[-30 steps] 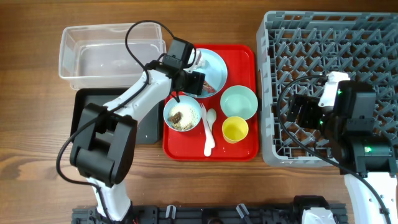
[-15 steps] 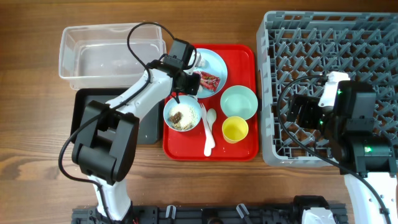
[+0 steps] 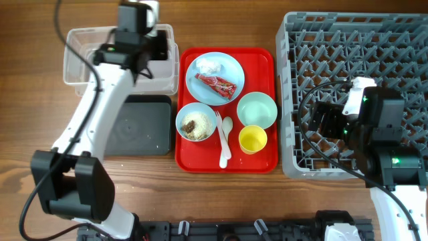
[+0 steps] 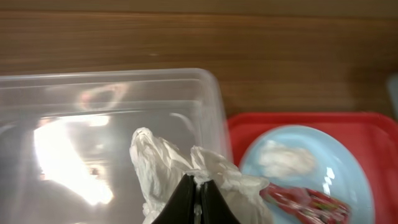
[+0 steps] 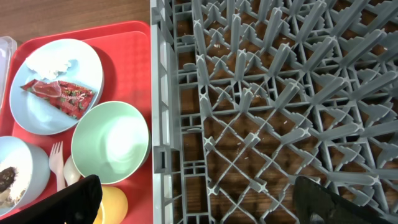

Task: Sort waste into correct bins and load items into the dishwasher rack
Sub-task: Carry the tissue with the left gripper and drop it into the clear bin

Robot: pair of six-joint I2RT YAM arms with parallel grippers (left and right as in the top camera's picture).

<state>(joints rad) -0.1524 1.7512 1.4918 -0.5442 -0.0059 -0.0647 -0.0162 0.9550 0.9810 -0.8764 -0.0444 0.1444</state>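
Note:
My left gripper (image 4: pixel 198 182) is shut on a crumpled white tissue (image 4: pixel 163 163) and hangs over the clear tub (image 4: pixel 93 93); in the overhead view it is at the tub's right end (image 3: pixel 144 60). A second white tissue (image 3: pixel 208 65) and the red-and-white wrapper (image 3: pixel 217 85) lie on the pale blue plate (image 3: pixel 231 67). The blue bowl (image 3: pixel 196 122) holds brown bits and white crumbs. My right gripper (image 5: pixel 202 205) is open over the left part of the grey dishwasher rack (image 5: pixel 280 93), holding nothing.
The red tray (image 3: pixel 267 57) also carries the mint green bowl (image 3: pixel 257 109), yellow cup (image 3: pixel 253 139), white spoon (image 3: pixel 225 144) and fork (image 3: pixel 218 127). The black tray (image 3: pixel 137 125) lies in front of the tub. The rack stands right beside the red tray.
My left gripper closed on a tissue at the blue plate and carried it up and left, over the clear tub. The wrapper now shows on the plate. The right arm has not moved.

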